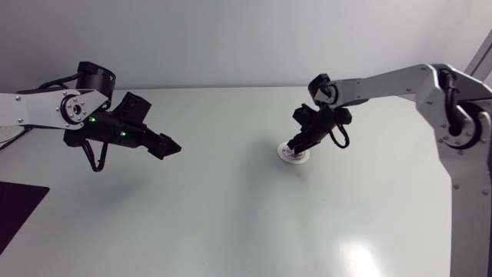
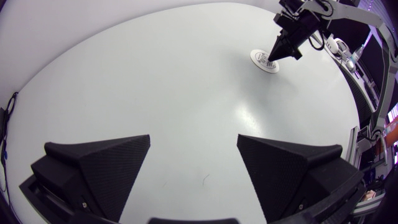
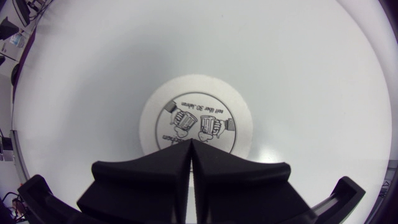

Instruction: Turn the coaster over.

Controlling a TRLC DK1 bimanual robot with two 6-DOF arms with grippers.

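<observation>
One coaster [image 3: 196, 112] print-up (two mugs, ringed text) | right gripper [image 3: 190, 144] pressed together, seemingly touching | left gripper [image 2: 193, 139] spread

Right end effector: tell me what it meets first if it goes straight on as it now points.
The coaster, lying flat just ahead of the right end effector's closed tips; whether they already touch it is unclear.

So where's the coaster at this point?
In the head view the coaster lies flat on the white table, right of centre, under the tips of the right gripper, far from the left gripper.
</observation>
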